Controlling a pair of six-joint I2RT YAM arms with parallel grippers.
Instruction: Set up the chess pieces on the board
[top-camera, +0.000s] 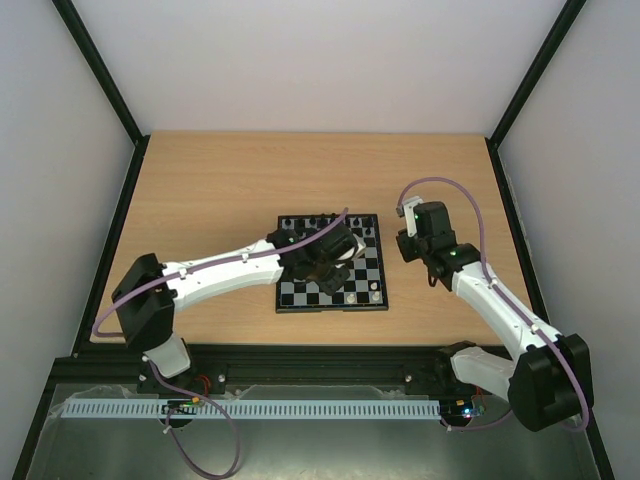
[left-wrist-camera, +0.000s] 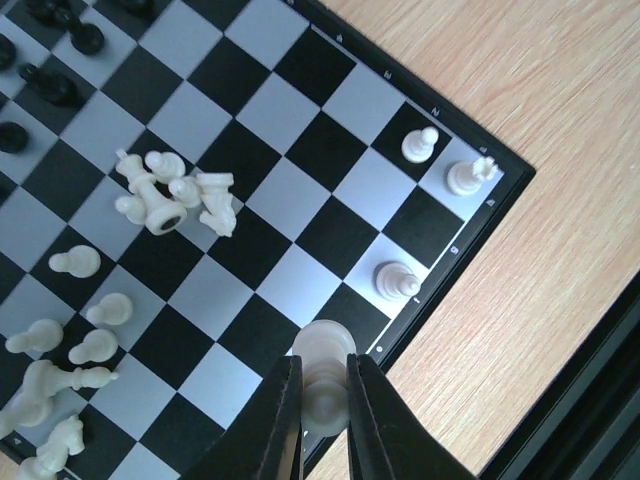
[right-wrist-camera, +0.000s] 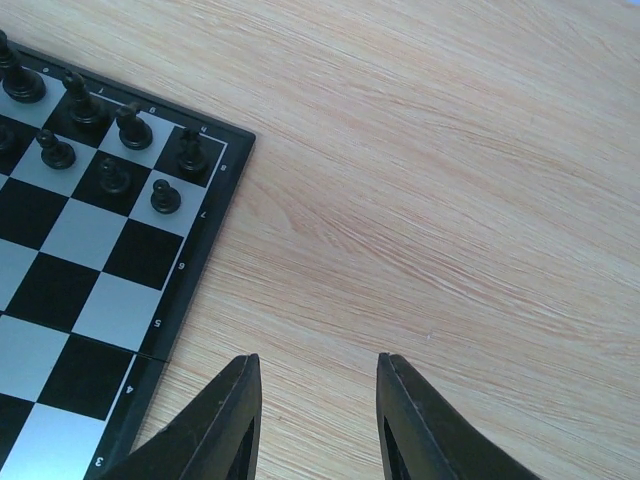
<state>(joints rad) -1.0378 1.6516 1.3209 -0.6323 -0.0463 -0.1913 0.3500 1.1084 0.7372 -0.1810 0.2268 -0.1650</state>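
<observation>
- Cream-white chess piece (left-wrist-camera: 322, 342), small with a rounded head, is clamped between the black fingers (left-wrist-camera: 283, 410) of the left tool (left-wrist-camera: 325, 368). It sits at the edge row of the board, at 6 o'clock in the left wrist view.
- The small square chessboard (top-camera: 330, 309), with black and pale grey checks and a thin black border, lies mid-way across the light wood tabletop (top-camera: 200, 190).
- In the top view the left arm comes in from 8 o'clock, and the left tool (top-camera: 335, 255) is over the middle of the board.
- Three upright cream-white pieces (left-wrist-camera: 397, 280) stand near the board corner, at 1 to 2 o'clock from the clamped piece. Two are right at the corner and one is closer along the same edge.
- A heap of toppled cream-white pieces (left-wrist-camera: 175, 195) lies at 10 o'clock from the clamped piece, touching one another.
- More loose cream-white pieces (left-wrist-camera: 75, 345) are at 9 o'clock. Most lie on their sides.
- Black pieces (left-wrist-camera: 50, 85) are at 11 o'clock, at the top-left of the left wrist view.
- Right tool (right-wrist-camera: 318, 375): jaws apart with nothing between them, over bare tabletop (right-wrist-camera: 450, 200) just off the board's edge (right-wrist-camera: 150, 330).
- In the top view the right tool (top-camera: 412, 245) is at 3 o'clock from the board, near it but not touching.
- In the right wrist view, upright black pieces (right-wrist-camera: 133, 128) stand in two rows along the board corner at 10 o'clock.
</observation>
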